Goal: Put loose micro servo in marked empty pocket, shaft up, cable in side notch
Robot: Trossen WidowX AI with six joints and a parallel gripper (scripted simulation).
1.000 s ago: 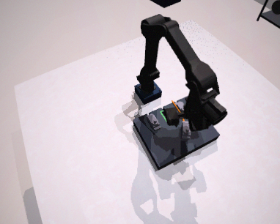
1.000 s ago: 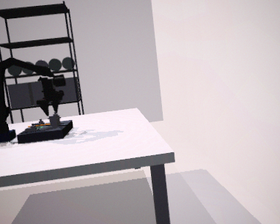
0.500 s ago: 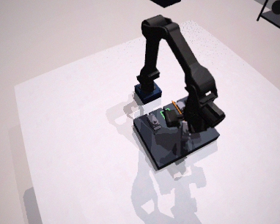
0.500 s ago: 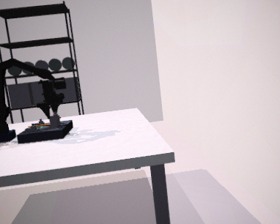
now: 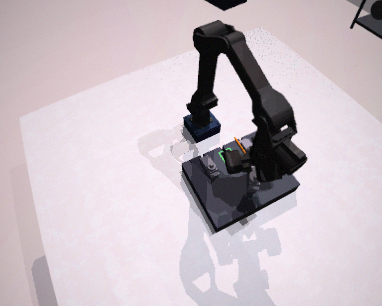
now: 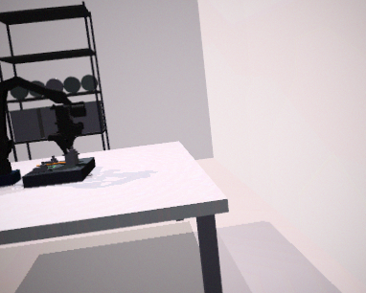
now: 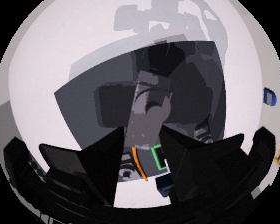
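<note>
The loose micro servo (image 7: 152,107) (image 6: 72,157) is a grey block over the dark deck (image 7: 76,97) (image 6: 45,179). My gripper (image 7: 141,129) is shut on it, a finger on each side; the arm mostly hides this in the top view. An orange cable (image 7: 138,162) (image 5: 240,145) runs along the deck from near the servo's end in the wrist view; its join is unclear. The pocket's green outline (image 7: 154,158) (image 5: 221,154) lies beside the cable, partly hidden by a finger in the wrist view. Whether the servo touches the deck is unclear.
A seated servo (image 5: 210,167) (image 7: 203,131) stands on one side of the green outline. Another fitted part (image 7: 126,173) lies across the orange cable. The arm's blue base (image 5: 202,131) (image 6: 4,179) stands beside the deck. A shelf rack (image 6: 45,58) is behind the table.
</note>
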